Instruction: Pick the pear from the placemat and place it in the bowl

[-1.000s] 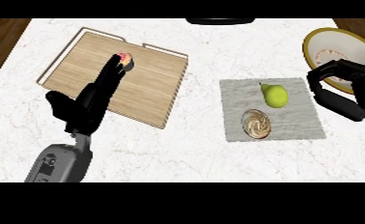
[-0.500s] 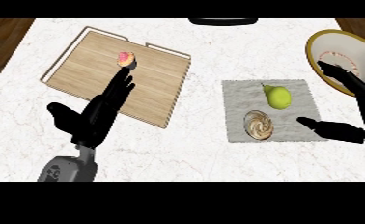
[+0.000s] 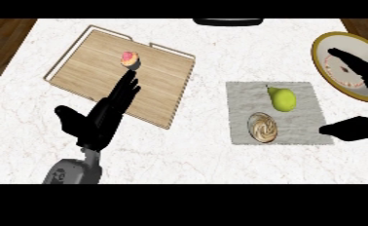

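On the grey placemat (image 3: 287,122) at the right of your counter (image 3: 215,40), the pear (image 3: 283,99) stands free, stem end toward the far side, with nothing touching it. Just nearer you on the same mat sits a small brown swirled disc (image 3: 263,126), close to the pear but apart from it. The bowl (image 3: 343,64) lies beyond the mat at the right edge, cream inside with a gold rim, partly cut off by the frame.

Your right hand (image 3: 351,128) shows only in part at that edge: a thumb near the mat's near right corner and fingers (image 3: 348,60) over the bowl. They are spread wide apart and hold nothing, and the pear lies well left of the gap between them.

Your left hand (image 3: 101,119) is at the lower left, fingers straight and together, thumb out, lying over the near edge of the wooden board (image 3: 86,69). Its fingertips point toward a small pink-topped piece (image 3: 130,59) on the board, just short of it.
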Action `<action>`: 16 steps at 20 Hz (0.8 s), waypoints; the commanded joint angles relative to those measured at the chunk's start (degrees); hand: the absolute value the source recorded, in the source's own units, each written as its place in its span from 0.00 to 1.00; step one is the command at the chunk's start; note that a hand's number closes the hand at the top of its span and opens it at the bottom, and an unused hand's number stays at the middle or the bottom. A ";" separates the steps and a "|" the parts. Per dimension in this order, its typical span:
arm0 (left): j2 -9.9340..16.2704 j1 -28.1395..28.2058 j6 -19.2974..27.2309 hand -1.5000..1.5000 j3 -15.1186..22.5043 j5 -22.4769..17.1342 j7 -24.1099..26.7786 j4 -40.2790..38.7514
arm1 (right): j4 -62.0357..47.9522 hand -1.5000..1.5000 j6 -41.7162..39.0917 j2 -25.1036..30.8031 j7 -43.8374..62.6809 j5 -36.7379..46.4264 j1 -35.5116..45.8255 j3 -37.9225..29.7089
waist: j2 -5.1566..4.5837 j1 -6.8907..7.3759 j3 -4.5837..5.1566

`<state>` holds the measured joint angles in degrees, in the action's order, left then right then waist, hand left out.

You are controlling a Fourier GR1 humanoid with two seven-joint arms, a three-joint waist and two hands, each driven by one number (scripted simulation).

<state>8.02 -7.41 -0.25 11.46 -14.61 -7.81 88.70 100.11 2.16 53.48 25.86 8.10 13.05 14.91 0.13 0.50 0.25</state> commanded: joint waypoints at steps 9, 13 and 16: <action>-2.02 -1.37 -0.37 0.50 0.04 1.85 1.95 -2.98 | -6.81 0.00 -16.87 -10.75 29.10 -1.79 17.14 7.72 | -0.32 0.40 -0.20; -1.63 -0.35 1.27 0.50 -0.81 1.62 -2.32 2.94 | -12.78 0.00 -20.87 -12.10 28.13 -0.81 18.48 5.15 | -0.18 0.28 -0.25; -1.78 -4.07 -1.44 0.50 -2.69 1.04 0.49 -4.66 | -14.68 0.00 -23.69 -12.96 29.09 0.25 18.81 5.85 | -0.29 -0.16 -0.23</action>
<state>6.65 -8.92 -1.32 9.84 -13.89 -7.69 86.96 90.27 -17.05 41.84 53.61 7.17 30.20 20.69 -0.09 0.59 0.05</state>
